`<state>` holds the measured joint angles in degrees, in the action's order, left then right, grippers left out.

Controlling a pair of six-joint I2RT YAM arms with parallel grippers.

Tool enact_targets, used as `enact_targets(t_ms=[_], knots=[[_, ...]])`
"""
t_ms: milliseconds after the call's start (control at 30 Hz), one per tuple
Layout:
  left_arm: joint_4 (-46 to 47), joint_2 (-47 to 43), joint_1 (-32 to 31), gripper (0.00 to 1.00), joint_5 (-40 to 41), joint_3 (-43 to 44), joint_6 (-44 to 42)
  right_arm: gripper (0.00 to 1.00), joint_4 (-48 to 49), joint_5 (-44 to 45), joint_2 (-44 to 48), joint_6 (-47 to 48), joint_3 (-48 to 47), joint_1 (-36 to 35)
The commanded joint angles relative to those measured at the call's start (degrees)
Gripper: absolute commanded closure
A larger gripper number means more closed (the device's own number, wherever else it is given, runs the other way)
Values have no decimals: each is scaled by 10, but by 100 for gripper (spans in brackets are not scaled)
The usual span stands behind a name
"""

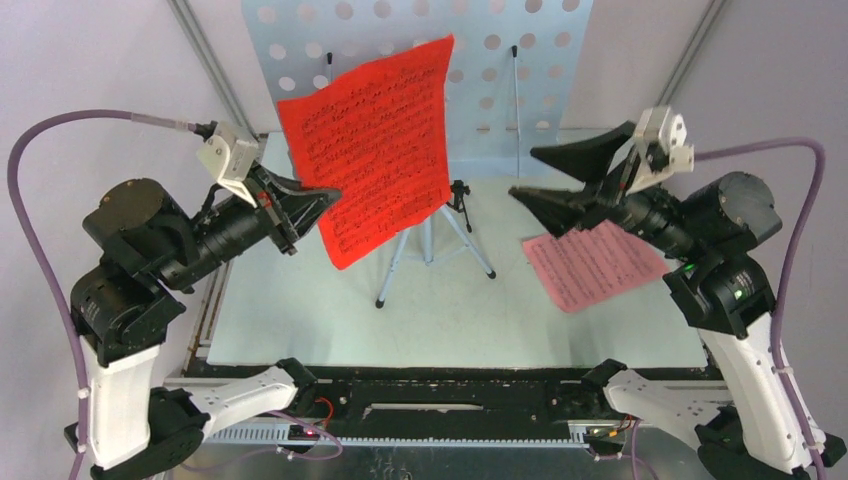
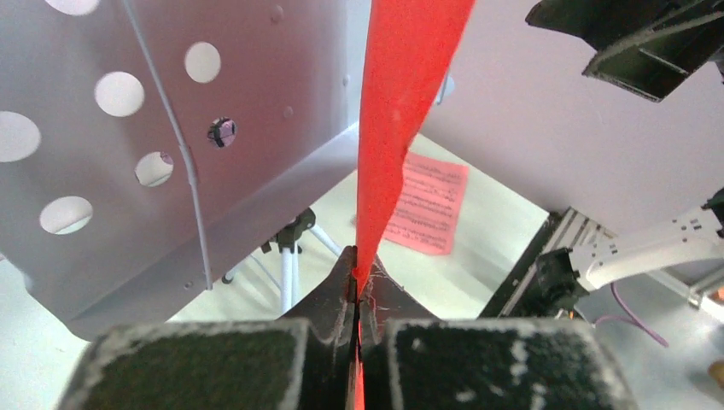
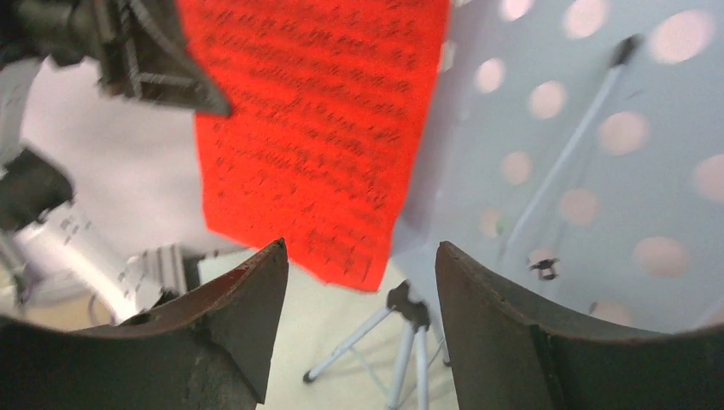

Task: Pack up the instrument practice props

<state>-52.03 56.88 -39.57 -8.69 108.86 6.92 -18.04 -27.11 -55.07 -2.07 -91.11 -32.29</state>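
Note:
A red score sheet (image 1: 375,150) hangs upright in the air in front of the pale blue perforated music desk (image 1: 500,60). My left gripper (image 1: 335,197) is shut on the sheet's left edge; in the left wrist view the paper (image 2: 410,85) rises edge-on out of the closed tips (image 2: 357,256). To the sheet's right my right gripper (image 1: 522,172) is open with nothing between its fingers, and its wrist view shows the tips (image 3: 359,245) apart, facing the red sheet (image 3: 316,128). A pink score sheet (image 1: 590,270) lies flat on the table under the right arm. The blue-grey tripod (image 1: 430,250) stands below the desk.
The tripod's legs (image 3: 410,342) spread over the middle of the pale table. Thin wire page holders (image 1: 516,90) lie against the desk's face. A black rail (image 1: 430,385) runs along the near edge between the arm bases. Grey walls close in both sides.

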Motion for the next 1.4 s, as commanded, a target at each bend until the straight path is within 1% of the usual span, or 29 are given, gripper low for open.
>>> enact_targets(t_ms=[0,100,233,433,500,633,800,867,1033,1133,1233,1333,1367], knots=[[-27,-10,3,100,-55,15,-21,27,30,-114,36,37,73,-9],[-35,-14,2,100,-92,15,-25,24,72,-102,42,14,106,-17],[-38,-21,3,100,-145,9,-37,21,72,-98,19,0,106,-43],[-41,-34,2,100,-181,6,-50,19,90,-51,-15,20,107,-116],[-43,-38,2,100,-190,6,-51,18,104,-39,-24,31,107,-129],[-45,-47,3,100,-207,2,-54,17,141,-43,-41,27,107,-144],[-47,-52,2,100,-209,-5,-55,17,171,-95,-54,8,106,-153],[-47,-51,2,100,-216,-9,-55,18,175,-102,-58,7,105,-159],[-47,-50,3,100,-216,-15,-57,23,175,-125,-62,0,100,-172],[-46,-50,3,100,-207,-18,-58,30,175,-134,-59,0,100,-181],[-44,-50,2,100,-199,-23,-60,44,172,-132,-57,2,99,-186],[-40,-50,2,100,-197,-27,-59,62,166,-117,-57,1,99,-190],[-39,-51,2,100,-197,-27,-59,67,164,-111,-56,0,100,-191]])
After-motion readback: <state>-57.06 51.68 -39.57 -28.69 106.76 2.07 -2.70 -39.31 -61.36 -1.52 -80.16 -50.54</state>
